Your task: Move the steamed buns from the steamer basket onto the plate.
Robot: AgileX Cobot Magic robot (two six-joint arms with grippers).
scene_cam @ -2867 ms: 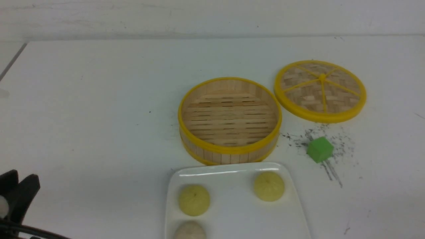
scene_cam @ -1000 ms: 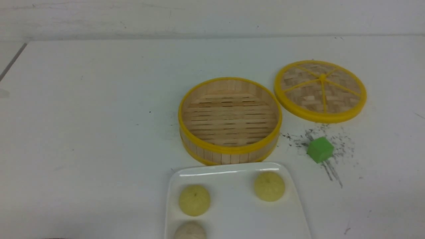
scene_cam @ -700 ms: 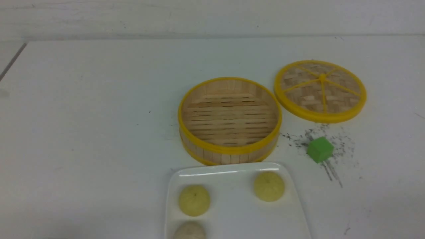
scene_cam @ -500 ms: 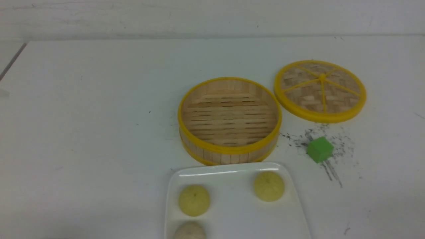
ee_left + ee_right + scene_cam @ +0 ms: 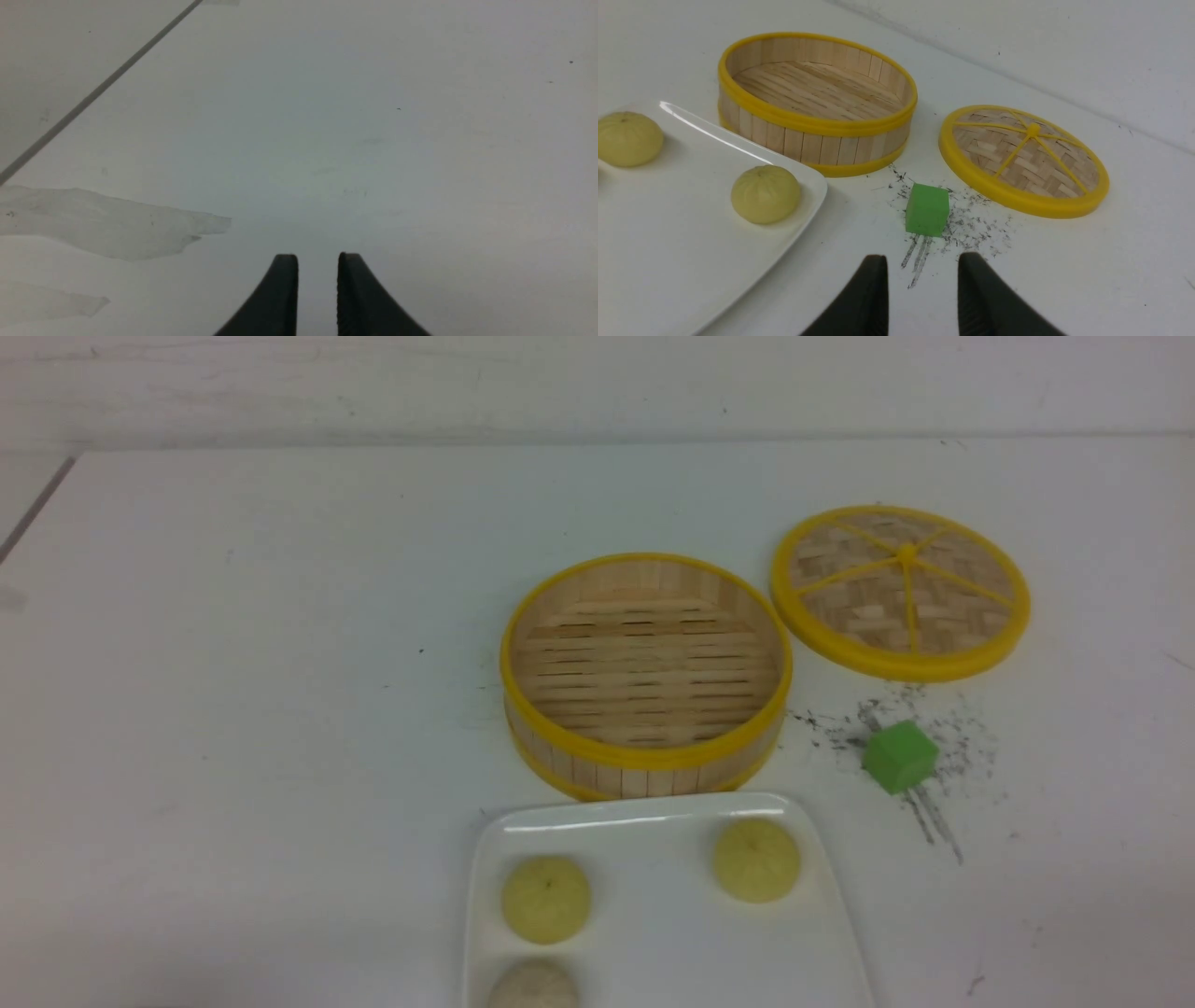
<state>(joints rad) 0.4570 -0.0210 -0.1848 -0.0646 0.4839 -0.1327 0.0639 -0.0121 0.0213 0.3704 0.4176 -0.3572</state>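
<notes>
The steamer basket [image 5: 644,674] [image 5: 817,100] stands mid-table with nothing on its slatted floor. In front of it lies the white plate [image 5: 672,933] [image 5: 682,233]. On the plate rest the steamed buns: one yellow at the left [image 5: 546,899] [image 5: 628,138], one yellow at the right [image 5: 756,860] [image 5: 765,193], one off-white at the near edge [image 5: 534,987]. Neither arm shows in the front view. My left gripper [image 5: 317,256] hangs open over bare table, holding nothing. My right gripper [image 5: 923,256] is open and empty, near the plate's right corner.
The woven basket lid [image 5: 901,590] [image 5: 1023,158] lies flat at the back right. A green cube [image 5: 899,756] [image 5: 927,209] sits among dark scuff marks right of the basket. A table seam [image 5: 93,95] and a pale smear [image 5: 107,224] lie under the left gripper.
The left gripper has withdrawn out of the front view at the lower left. Basket, plate, buns, lid and cube have not moved.
</notes>
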